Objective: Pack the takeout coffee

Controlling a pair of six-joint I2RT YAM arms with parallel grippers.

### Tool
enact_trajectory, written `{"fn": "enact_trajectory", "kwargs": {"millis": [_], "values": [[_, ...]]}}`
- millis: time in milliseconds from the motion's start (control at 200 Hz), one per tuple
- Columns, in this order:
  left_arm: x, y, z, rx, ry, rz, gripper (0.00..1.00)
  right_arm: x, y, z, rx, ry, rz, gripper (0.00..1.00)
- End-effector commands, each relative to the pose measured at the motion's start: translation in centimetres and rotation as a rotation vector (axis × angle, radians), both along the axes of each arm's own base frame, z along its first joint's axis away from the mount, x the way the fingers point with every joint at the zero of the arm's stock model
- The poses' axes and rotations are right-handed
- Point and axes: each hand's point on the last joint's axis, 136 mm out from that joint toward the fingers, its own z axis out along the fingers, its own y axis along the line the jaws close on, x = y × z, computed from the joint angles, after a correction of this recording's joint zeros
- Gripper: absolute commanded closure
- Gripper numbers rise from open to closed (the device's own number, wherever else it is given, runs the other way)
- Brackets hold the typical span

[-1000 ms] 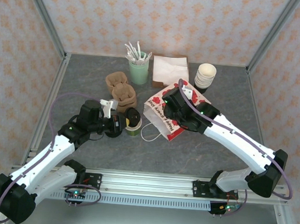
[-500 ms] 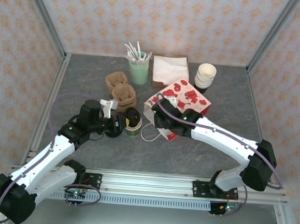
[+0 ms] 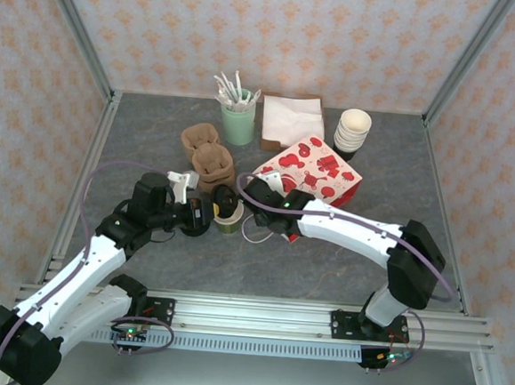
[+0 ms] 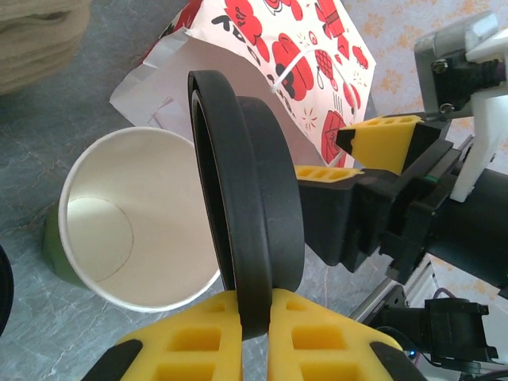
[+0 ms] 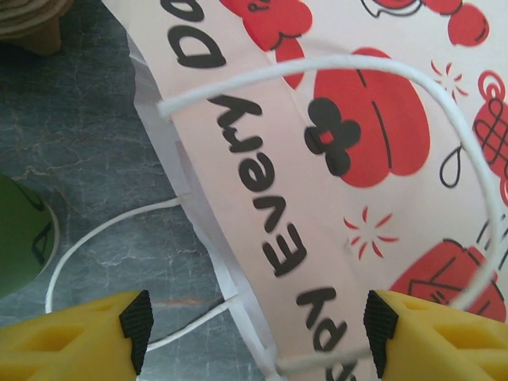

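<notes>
So the green paper cup [image 3: 230, 215] is sitting upright on the grey table [image 3: 233, 271], a bit left of centre in the overhead view, top open with nothing on it. The left gripper [image 4: 254, 321] is clamped tight on the black lid [image 4: 250, 206], holding it on edge right next to the cup's rim, on the cup's right side in the left wrist view. Can't tell if lid and cup actually touch.

The right gripper [image 5: 255, 325] is spread wide, low over the near left corner of the red-and-white paper bag [image 3: 317, 170], which sits just right of the cup. In the right wrist view the bag's open edge and a white string handle [image 5: 317, 65] run between the yellow fingers [image 5: 71, 337], nothing pinched. The cup peeks in at that frame's left edge.
</notes>
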Motion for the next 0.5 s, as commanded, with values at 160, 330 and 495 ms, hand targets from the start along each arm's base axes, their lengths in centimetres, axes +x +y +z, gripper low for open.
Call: {"fn": "enact_trajectory", "kwargs": {"millis": [160,330,495], "values": [[-0.7,0.3,-0.1,-0.015,0.008,-0.008,0.88,2.5,-1.5,2.2,-0.148,-0.166,-0.087,0.33],[-0.8,0.4,0.1,-0.017,-0.001,-0.007,0.88,3.1,-1.6,2.1,-0.192,-0.199,-0.108,0.38],[-0.8,0.4,0.1,-0.018,0.0,-0.009,0.88,3.3,-1.0,1.2,-0.189,-0.18,-0.095,0.41]]}}
